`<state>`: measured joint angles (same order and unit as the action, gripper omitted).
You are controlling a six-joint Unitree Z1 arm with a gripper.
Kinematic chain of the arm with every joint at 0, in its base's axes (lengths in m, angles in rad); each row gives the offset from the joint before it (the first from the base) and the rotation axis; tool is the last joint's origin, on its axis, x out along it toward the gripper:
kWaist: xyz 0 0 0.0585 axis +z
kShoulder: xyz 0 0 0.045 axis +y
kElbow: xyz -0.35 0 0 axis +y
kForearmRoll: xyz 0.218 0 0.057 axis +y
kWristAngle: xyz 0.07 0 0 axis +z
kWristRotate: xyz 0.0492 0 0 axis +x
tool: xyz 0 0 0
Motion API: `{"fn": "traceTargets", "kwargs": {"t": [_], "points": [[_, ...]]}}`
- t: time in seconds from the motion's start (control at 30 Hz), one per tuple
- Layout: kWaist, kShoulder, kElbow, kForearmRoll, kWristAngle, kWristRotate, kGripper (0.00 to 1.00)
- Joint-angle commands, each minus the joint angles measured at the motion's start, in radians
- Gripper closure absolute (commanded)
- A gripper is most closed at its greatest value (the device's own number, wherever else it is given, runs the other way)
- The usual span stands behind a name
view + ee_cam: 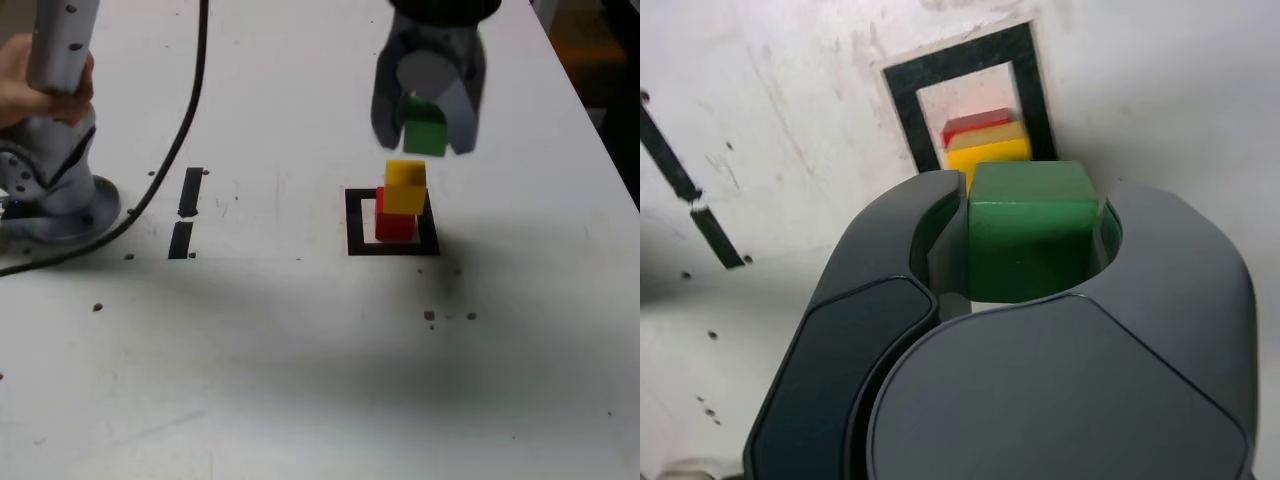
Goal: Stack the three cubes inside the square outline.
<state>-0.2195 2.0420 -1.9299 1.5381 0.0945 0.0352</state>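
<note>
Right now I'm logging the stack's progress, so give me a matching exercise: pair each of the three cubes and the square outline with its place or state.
Things:
1. green cube
2. yellow cube
3. red cube
4. square outline

Places or states:
A. flat on the table, around the stack's base
B. bottom of the stack, inside the outline
C. held in the gripper, above the stack
D. resting on the red cube

Pairs: 1-C, 2-D, 3-B, 4-A

Dark grey rounded tool [428, 125]
</note>
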Motion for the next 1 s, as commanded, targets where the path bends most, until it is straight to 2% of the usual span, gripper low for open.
{"fn": "traceTargets", "kwargs": {"t": [0.0,0.1,0.4,0.97], "points": [[-0.005,0.011,0.021,-0.022,-0.011,-0.020,0.79],[-0.004,0.020,0.040,-0.046,-0.017,-0.042,0.79],[0.005,0.035,0.069,-0.049,-0.015,-0.069,0.79],[0.006,-0.014,0.085,-0.019,-0.001,-0.082,0.77]]}}
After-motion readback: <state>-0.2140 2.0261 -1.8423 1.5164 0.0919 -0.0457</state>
